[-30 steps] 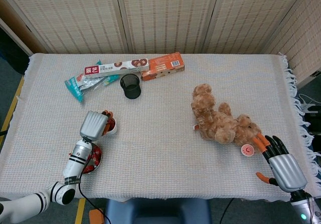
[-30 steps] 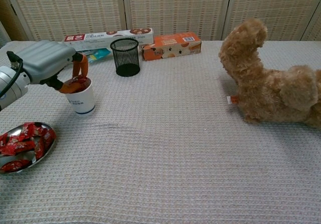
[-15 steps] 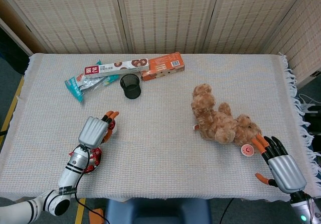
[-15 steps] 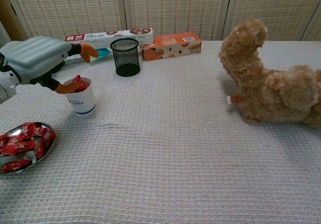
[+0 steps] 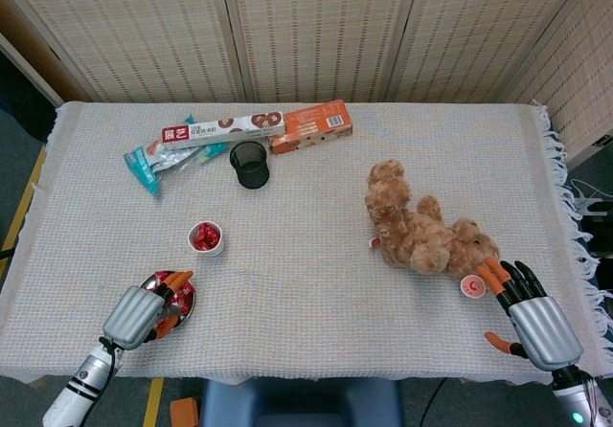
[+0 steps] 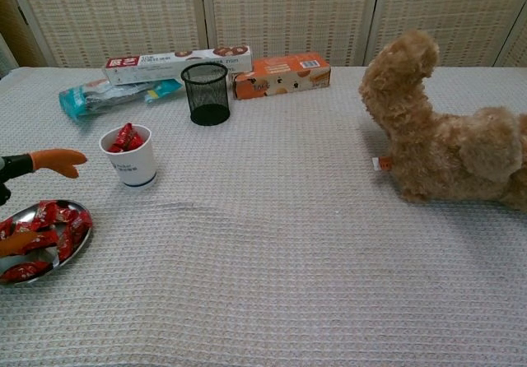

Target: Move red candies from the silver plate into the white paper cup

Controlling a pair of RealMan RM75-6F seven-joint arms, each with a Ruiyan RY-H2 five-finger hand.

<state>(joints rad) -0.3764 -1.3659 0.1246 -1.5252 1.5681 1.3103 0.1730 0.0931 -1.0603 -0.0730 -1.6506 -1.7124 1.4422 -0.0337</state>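
Note:
The white paper cup (image 5: 206, 238) (image 6: 129, 159) stands left of centre with red candies (image 6: 125, 137) inside. The silver plate (image 5: 191, 299) (image 6: 66, 260) lies near the front-left edge, holding several red candies (image 6: 48, 219). My left hand (image 5: 140, 314) hovers over the plate's near side with its fingers apart and nothing seen in them. One orange fingertip (image 6: 58, 162) points toward the cup, and another lies low over the plate. My right hand (image 5: 530, 317) rests open on the cloth at the front right, far from the plate.
A brown teddy bear (image 5: 419, 228) (image 6: 445, 137) lies right of centre, with a small pink item (image 5: 470, 286) beside my right hand. At the back stand a black mesh cup (image 5: 249, 164), a long white box (image 5: 222, 130), an orange box (image 5: 310, 125) and a teal packet (image 5: 153, 164).
My left hand has let candy go into the cup, pulled back toward the front edge and moved over the plate. The right hand has stayed put.

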